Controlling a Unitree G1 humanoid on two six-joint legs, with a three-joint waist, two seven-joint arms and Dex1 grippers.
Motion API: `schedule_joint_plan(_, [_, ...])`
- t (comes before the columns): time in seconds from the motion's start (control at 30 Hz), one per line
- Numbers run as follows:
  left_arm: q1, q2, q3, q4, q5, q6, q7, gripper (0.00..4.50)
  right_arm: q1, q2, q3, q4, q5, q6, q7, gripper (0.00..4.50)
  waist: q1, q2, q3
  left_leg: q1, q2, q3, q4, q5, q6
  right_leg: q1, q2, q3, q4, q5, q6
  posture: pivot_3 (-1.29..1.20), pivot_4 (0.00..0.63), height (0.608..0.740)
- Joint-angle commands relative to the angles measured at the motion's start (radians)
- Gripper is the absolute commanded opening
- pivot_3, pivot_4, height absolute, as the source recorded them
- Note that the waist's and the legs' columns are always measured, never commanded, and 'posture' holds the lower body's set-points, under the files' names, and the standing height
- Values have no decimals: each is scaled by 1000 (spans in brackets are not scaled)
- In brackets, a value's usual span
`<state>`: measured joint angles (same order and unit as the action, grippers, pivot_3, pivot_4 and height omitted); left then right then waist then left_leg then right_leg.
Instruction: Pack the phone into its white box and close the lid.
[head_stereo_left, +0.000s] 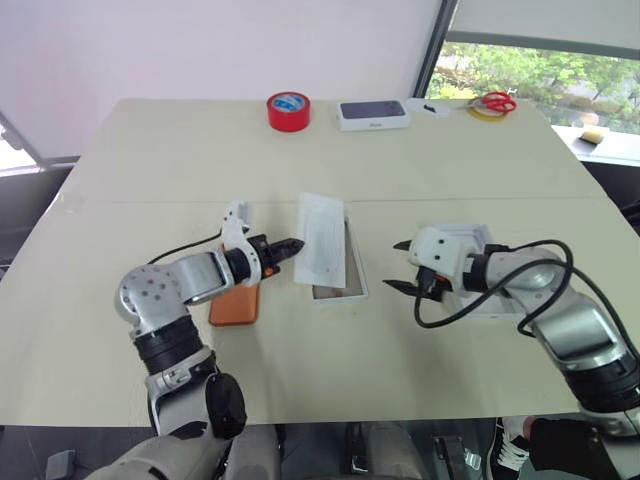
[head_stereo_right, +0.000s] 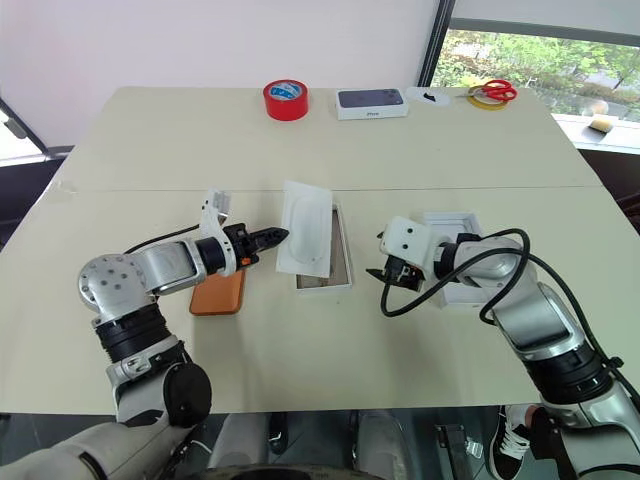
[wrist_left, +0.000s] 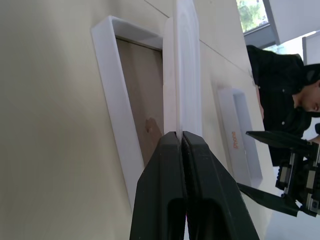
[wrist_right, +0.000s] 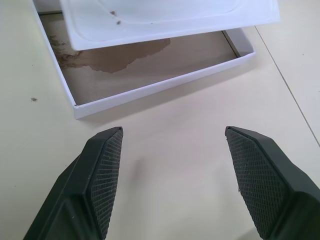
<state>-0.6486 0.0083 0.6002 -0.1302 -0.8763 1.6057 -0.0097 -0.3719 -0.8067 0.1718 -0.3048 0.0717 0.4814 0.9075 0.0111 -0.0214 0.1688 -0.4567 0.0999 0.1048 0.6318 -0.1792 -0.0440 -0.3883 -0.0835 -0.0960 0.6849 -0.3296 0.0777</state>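
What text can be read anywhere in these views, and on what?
"Phone", in orange, on the side wall of the lid; whether a letter stands before it is unclear.
White box with the dark phone picture: small print on its front wall, too small to read.
Red tape roll: blue inner label, unreadable.
Flat white card: no text.

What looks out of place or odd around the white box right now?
The flat white card, pinched by the shut left gripper, lies askew, half over the white box and past its rim. The box's tan floor shows a dark stain. The phone sits outside under the left arm.
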Motion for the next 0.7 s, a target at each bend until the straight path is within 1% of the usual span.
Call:
schedule_joint_plan(0.03, [9, -3, -31, -14, -64, 9, 28, 0, -8, 3, -29, -12, 1, -15, -14, 3412, 1, 0, 0, 0, 0, 0, 0, 0, 0, 0, 0, 0, 0, 0, 0, 0, 150, 730])
schedule_joint_plan(0.1, [15, -11, -48, -13, -84, 9, 41, 0, -9, 8, -25, -11, -1, -17, -20, 3412, 2, 0, 0, 0, 0, 0, 0, 0, 0, 0, 0, 0, 0, 0, 0, 0, 150, 730])
schedule_joint_plan(0.2, [30, -7, -73, -16, -116, 9, 59, 911, -7, 11, -25, -14, -1, -17, -29, 3483, 2, 0, 0, 0, 0, 0, 0, 1, -1, 0, 0, 0, 0, 0, 0, 0, 150, 730])
schedule_joint_plan(0.23, [34, -4, -74, -17, -127, 9, 64, 1427, -7, 12, -27, -15, 1, -16, -31, 3483, 2, 0, 0, 0, 0, 0, 0, 1, -1, 0, 0, 0, 0, 0, 0, 0, 150, 730])
schedule_joint_plan(0.27, [35, -1, -72, -18, -137, 9, 69, 1845, -7, 12, -29, -16, 2, -16, -32, 3483, 2, 0, 0, 0, 0, 0, 0, 1, -1, 0, 0, 0, 0, 0, 0, 0, 150, 730])
schedule_joint_plan(0.3, [36, 4, -68, -18, -150, 9, 73, 2405, -8, 11, -31, -16, 4, -15, -33, 3483, 2, 0, 0, 0, 0, 0, 0, 1, -1, 0, 0, 0, 0, 0, 0, 0, 150, 730])
schedule_joint_plan(0.33, [36, 8, -63, -19, -165, 9, 74, 2842, -9, 11, -33, -15, 6, -15, -34, 3483, 1, 0, 0, 0, 0, 0, 0, 1, -1, 0, 0, 0, 0, 0, 0, 0, 150, 730])
schedule_joint_plan(0.4, [26, 28, -44, -22, -192, 9, 68, 3862, -19, 24, -43, -10, 23, -5, -41, 3483, 0, 0, 0, 0, 0, 0, 0, 1, -1, 0, 0, 0, 0, 0, 0, 0, 150, 730])
schedule_joint_plan(0.43, [21, 40, -37, -24, -200, 9, 64, 3862, -25, 33, -49, -9, 35, 7, -43, 3483, 0, 0, 0, 0, 0, 0, 0, 1, -1, 0, 0, 0, 0, 0, 0, 0, 150, 730])
schedule_joint_plan(0.53, [4, 83, -20, -30, -187, -7, 53, 3897, -47, 56, -50, 0, 40, 25, -57, 2690, 1, 0, 0, 0, 0, 0, 0, 1, -1, 0, 0, 0, 0, 0, 0, 0, 150, 730])
schedule_joint_plan(0.57, [-1, 96, -14, -29, -180, -24, 50, 3897, -55, 66, -48, 4, 41, 34, -63, 2237, 1, 0, 0, 0, 0, 0, 0, 1, -1, 0, 0, 0, 0, 0, 0, 0, 150, 730])
schedule_joint_plan(0.6, [-5, 116, -10, -23, -171, -53, 43, 3897, -68, 81, -44, 12, 40, 44, -77, 1643, 1, 0, 0, 0, 0, 0, 0, 1, -1, 0, 0, 0, 0, 0, 0, 0, 150, 730])
schedule_joint_plan(0.63, [-5, 142, -18, -22, -158, -77, 32, 3897, -80, 94, -40, 16, 41, 57, -86, 1207, 1, 0, 0, 0, 0, 0, 0, 1, -1, 0, 0, 0, 0, 0, 0, 0, 150, 730])
schedule_joint_plan(0.7, [27, 239, -109, -59, -92, -161, -35, 3897, -107, 127, -31, 19, 47, 95, -103, 78, 0, 0, 0, 0, 0, 0, 0, 1, -1, 0, 0, 0, 0, 0, 0, 0, 150, 730])
